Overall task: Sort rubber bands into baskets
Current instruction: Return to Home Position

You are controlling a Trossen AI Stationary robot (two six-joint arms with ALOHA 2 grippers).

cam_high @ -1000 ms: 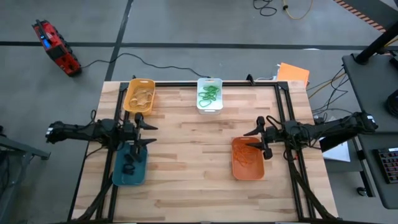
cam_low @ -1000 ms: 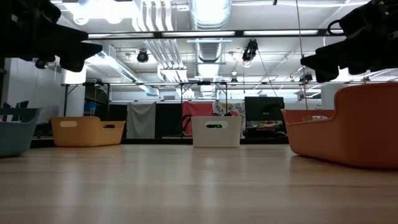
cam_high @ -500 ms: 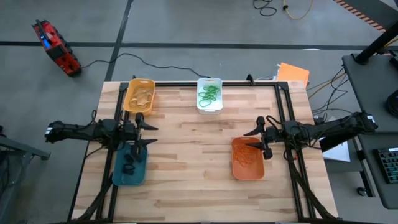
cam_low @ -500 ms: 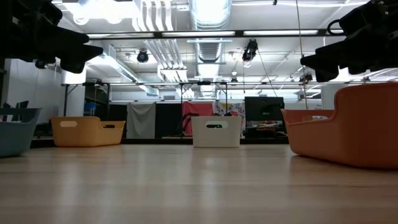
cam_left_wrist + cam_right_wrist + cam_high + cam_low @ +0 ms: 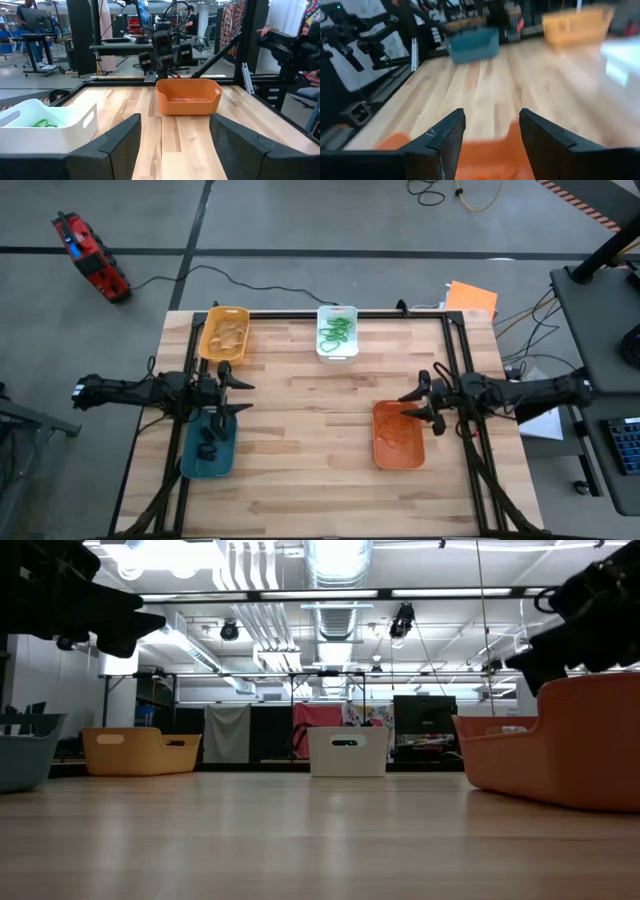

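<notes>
Basically sorted: all the rubber bands I can make out sit in baskets. Green bands (image 5: 336,330) are in the white basket (image 5: 337,357), tan bands (image 5: 228,333) in the yellow basket (image 5: 205,340), black bands (image 5: 207,448) in the teal basket (image 5: 187,462), and orange bands (image 5: 397,435) in the orange basket (image 5: 400,465). No loose band shows on the table (image 5: 300,440), though one thin loop could be too small to tell.

Left end effector (image 5: 243,396) hangs over the table's left side, just above the teal basket's far end, fingers part open with nothing between them. Right end effector (image 5: 408,406) hangs over the far rim of the orange basket, also part open and empty; its wrist view shows only orange plastic below the fingers.

Handling, as a judgement:
- The bands look very light, soft and floppy, with no shape of their own.
- Rubber should grip the pads well, so slipping is unlikely.
- They lie in tangled heaps, so a pinch could lift several at once.
- Best hold is across a single strand at the edge of a heap, where a loop sticks up.
- Lift slowly, since a snagged band will stretch and then snap back.

Task reads as done, with the left arm parked and the right one moving.
</notes>
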